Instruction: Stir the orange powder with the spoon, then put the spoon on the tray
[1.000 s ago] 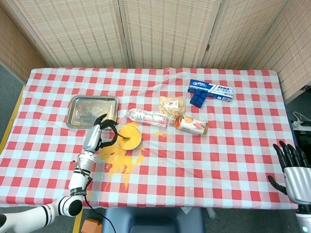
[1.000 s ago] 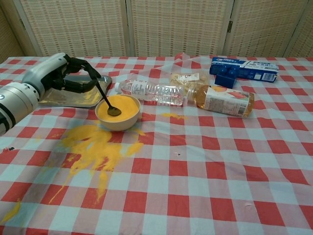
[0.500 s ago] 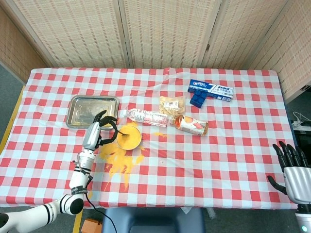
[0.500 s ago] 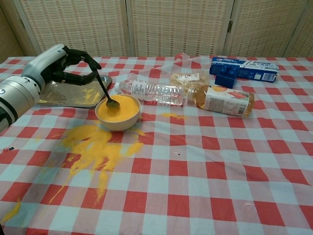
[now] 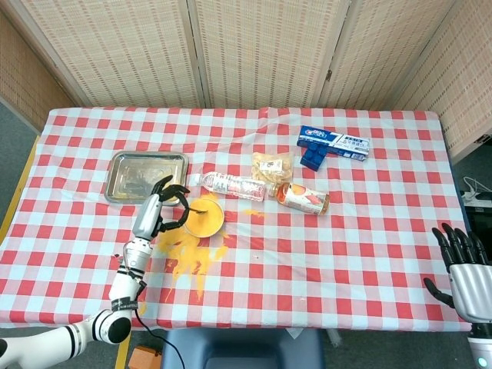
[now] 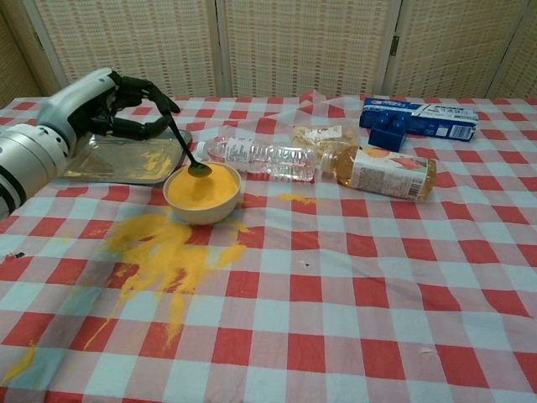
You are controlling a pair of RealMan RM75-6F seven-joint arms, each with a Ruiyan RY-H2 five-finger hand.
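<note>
A cream bowl (image 6: 202, 192) (image 5: 204, 217) full of orange powder stands left of the table's middle. My left hand (image 6: 92, 109) (image 5: 157, 207) grips a dark spoon (image 6: 186, 150) by its handle; the spoon's bowl is just above the powder. Behind the hand lies the metal tray (image 6: 126, 158) (image 5: 147, 175), streaked with orange. My right hand (image 5: 463, 265) hangs at the table's near right corner, fingers apart, holding nothing; the chest view does not show it.
Orange powder (image 6: 164, 256) is spilled over the cloth in front of the bowl. A clear bottle (image 6: 260, 157), an orange drink bottle (image 6: 382, 171) and a snack packet (image 6: 323, 134) lie behind and right of the bowl. A blue box (image 6: 417, 120) lies at the far right.
My left hand has lifted slightly and carried the spoon from the bowl's middle toward its far rim. The right hand stays where it was.
</note>
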